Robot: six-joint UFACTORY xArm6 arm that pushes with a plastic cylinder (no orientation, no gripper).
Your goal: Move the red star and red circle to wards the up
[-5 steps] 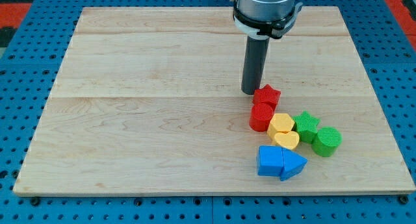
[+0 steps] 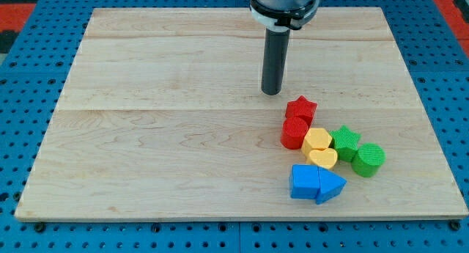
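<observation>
The red star (image 2: 300,108) lies right of the board's middle. The red circle (image 2: 295,132) touches it just below. My tip (image 2: 272,92) rests on the board up and to the left of the red star, a small gap apart from it, touching no block.
Below-right of the red pair, touching in a cluster: two yellow blocks (image 2: 317,141) (image 2: 323,158), a green star (image 2: 345,141), a green circle (image 2: 368,159), and two blue blocks (image 2: 304,182) (image 2: 330,185). The wooden board (image 2: 161,136) sits on a blue pegboard.
My tip has moved up and to the left, away from the red star it stood next to. No block has moved.
</observation>
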